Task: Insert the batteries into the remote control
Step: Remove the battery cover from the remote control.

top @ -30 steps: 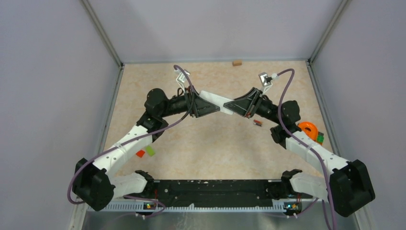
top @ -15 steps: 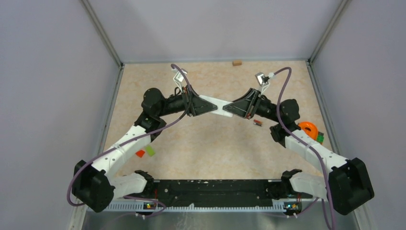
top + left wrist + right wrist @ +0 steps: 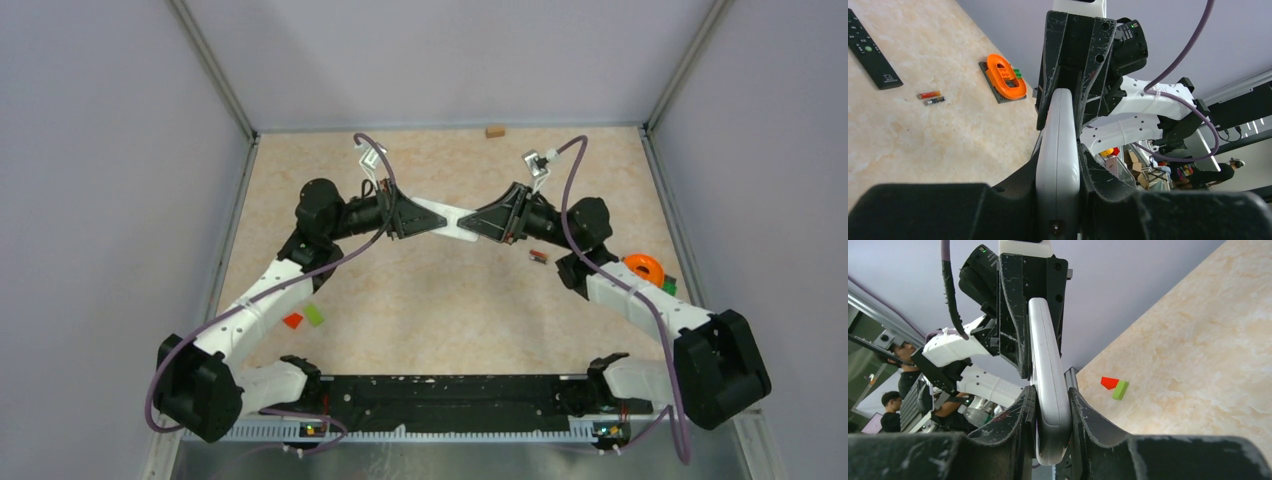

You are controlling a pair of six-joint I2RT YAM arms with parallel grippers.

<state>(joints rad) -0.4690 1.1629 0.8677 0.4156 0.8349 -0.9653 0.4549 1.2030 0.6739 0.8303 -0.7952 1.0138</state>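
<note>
A white remote control (image 3: 452, 220) hangs in the air over the middle of the table, held at both ends. My left gripper (image 3: 425, 218) is shut on its left end, and the left wrist view shows the remote control (image 3: 1058, 125) edge-on between the fingers. My right gripper (image 3: 482, 222) is shut on the other end, the pads pressed to both sides of the remote control (image 3: 1045, 350). Two small batteries (image 3: 539, 257) lie side by side on the table under the right arm, one red-orange (image 3: 929, 94) and one dark (image 3: 935, 100).
A black remote (image 3: 870, 50) lies on the table beyond the batteries. An orange ring on a grey plate (image 3: 645, 270) sits at the right edge. Red and lime-green blocks (image 3: 303, 318) lie near the left arm. A tan block (image 3: 494, 131) rests by the back wall.
My left gripper has closed onto the white remote's left end. Both grippers and the remote have drifted a little to the left, and the right elbow has swung inward.
</note>
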